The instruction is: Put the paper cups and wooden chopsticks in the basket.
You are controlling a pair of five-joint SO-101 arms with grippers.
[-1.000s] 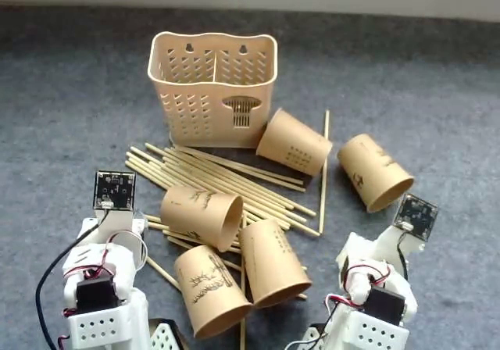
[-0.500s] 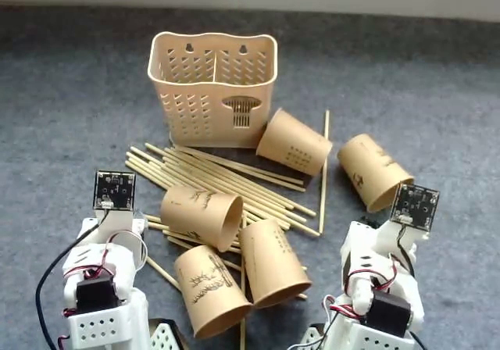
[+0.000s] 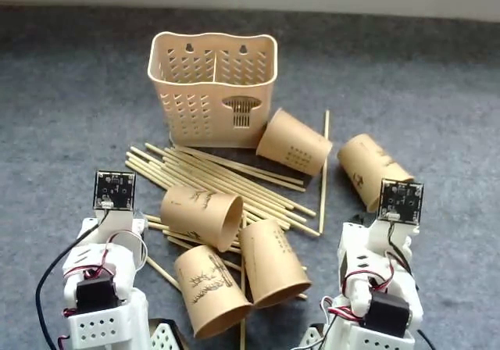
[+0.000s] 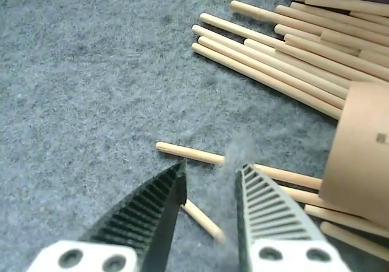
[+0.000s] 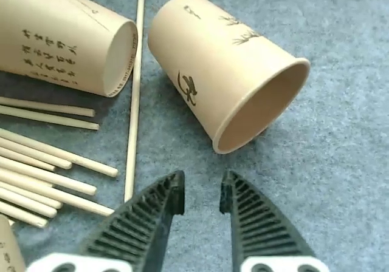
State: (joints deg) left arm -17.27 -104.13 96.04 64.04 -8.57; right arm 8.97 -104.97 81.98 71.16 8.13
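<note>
Grey carpet lies under the right gripper, jaws narrowly apart, empty. Best to pinch the nearest cup by 1 side of its rim.

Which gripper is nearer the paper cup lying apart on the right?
Right. The right gripper hovers just before the paper cup, facing its open rim; the left gripper is far off, over loose chopsticks.

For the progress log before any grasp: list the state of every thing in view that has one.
basket: upright, nothing seen inside
paper cups: five, all on their sides, outside the basket
wooden chopsticks: lying flat and loose, outside the basket
left pincer: open, empty
right pincer: open, empty
</note>
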